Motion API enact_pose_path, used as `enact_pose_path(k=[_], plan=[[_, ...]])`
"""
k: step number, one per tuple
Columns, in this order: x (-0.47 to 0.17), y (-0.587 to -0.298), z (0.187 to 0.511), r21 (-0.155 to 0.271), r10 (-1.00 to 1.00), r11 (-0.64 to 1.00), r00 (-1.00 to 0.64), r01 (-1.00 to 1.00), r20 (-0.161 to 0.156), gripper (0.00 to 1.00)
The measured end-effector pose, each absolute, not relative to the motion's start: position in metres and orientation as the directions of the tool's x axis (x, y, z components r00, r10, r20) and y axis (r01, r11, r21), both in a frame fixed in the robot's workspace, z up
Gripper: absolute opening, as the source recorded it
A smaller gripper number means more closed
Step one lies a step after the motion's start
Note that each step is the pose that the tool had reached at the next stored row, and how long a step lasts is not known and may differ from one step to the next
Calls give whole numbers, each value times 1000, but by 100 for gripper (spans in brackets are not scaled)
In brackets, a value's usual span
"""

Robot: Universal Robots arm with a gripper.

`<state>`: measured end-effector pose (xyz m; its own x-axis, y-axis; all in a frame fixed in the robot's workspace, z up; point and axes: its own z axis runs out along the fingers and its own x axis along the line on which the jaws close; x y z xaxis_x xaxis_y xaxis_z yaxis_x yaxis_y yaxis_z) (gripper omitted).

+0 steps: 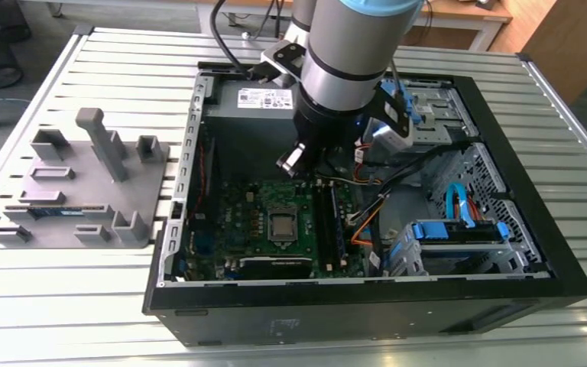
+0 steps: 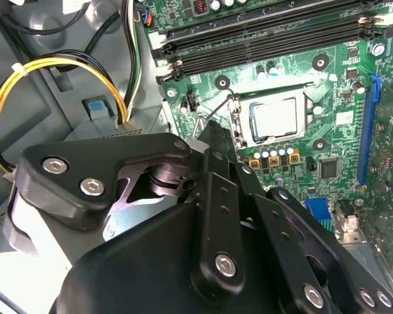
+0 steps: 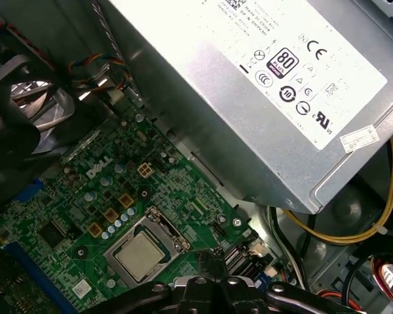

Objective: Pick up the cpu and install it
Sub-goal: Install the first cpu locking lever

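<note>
- The cpu sits in the motherboard socket.
- The gripper hangs above the board, just beside the socket, fingers together, holding nothing visible.

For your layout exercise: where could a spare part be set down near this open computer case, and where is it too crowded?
Free: slatted table before the grey fixture tray, and along the case front. Crowded: inside, the motherboard, cpu, cables, drive cage, and the gripper.
</note>
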<state>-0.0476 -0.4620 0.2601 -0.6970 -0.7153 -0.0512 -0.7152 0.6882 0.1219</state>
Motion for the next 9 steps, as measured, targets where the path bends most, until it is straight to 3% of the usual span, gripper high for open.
enact_pose_path(k=[9], plan=[[-48, -462, 262, 122, -715, 688, -697, -715, -51, 11]])
